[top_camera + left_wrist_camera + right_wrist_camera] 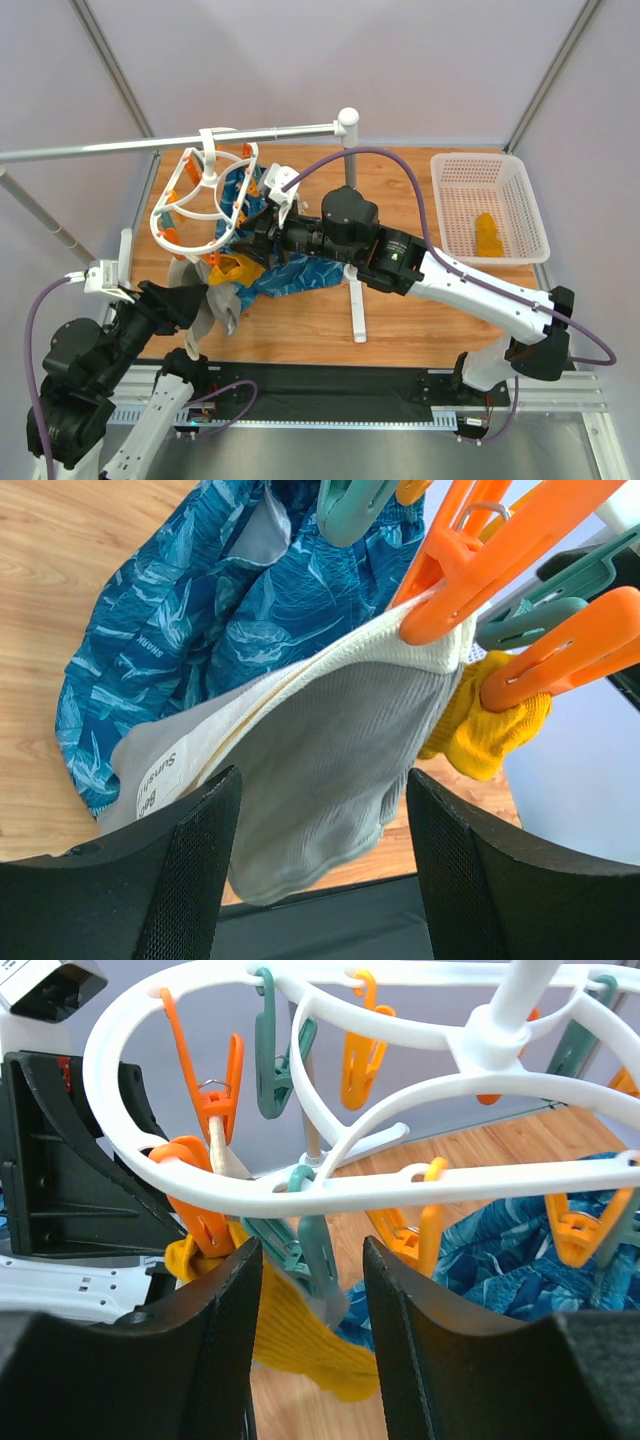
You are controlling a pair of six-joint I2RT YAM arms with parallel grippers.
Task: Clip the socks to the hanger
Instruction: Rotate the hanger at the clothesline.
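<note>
The white oval hanger (pixel 200 180) hangs by its hook from the grey rail. One mustard sock (pixel 300 1345) hangs from an orange clip (pixel 205 1225) on the hanger's outer ring (pixel 400 1185). It also shows in the left wrist view (pixel 485 730) and in the top view (pixel 240 268). My right gripper (pixel 308 1330) is open just below the ring, with the sock and a teal clip between its jaws. My left gripper (pixel 320 860) is open around the bottom of a clipped grey garment (pixel 330 750). The second sock (pixel 488 235) lies in the basket.
A blue wave-patterned cloth (pixel 300 275) lies below the hanger on the wooden table. The grey rail (pixel 150 145) rests on a white post (pixel 355 300) at mid-table. The white basket (pixel 475 157) stands at the back right. Several orange and teal clips hang from the rings.
</note>
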